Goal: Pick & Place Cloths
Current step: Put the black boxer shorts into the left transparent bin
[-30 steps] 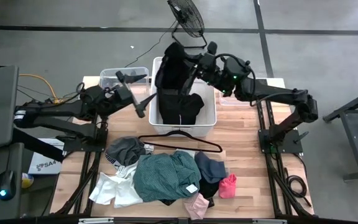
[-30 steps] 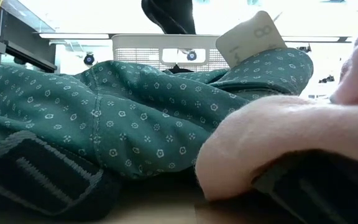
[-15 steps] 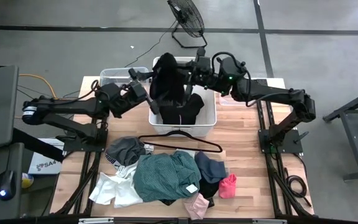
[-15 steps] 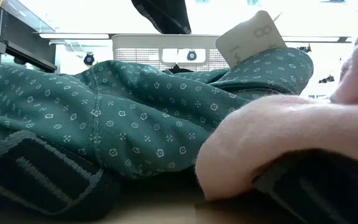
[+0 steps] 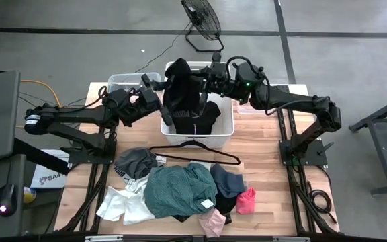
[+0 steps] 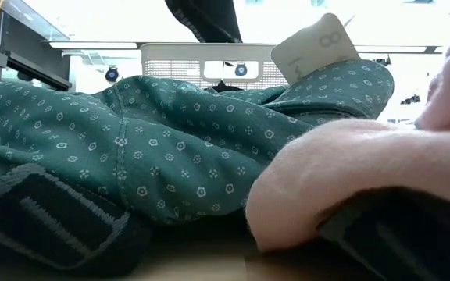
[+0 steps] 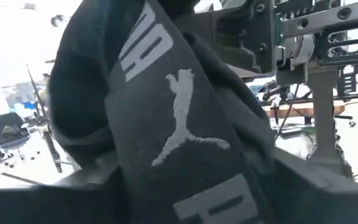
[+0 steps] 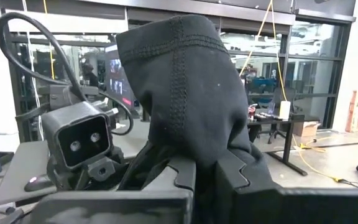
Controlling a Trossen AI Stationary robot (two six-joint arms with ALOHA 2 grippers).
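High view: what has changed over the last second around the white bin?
The left gripper swung in from the table's left to the black garment that the right gripper holds shut above the white bin, and its fingers have begun closing. The right arm shifted the garment slightly left. The wire hanger and the cloth pile stayed put.

Matt black cloth, stitched seams; wooden table.
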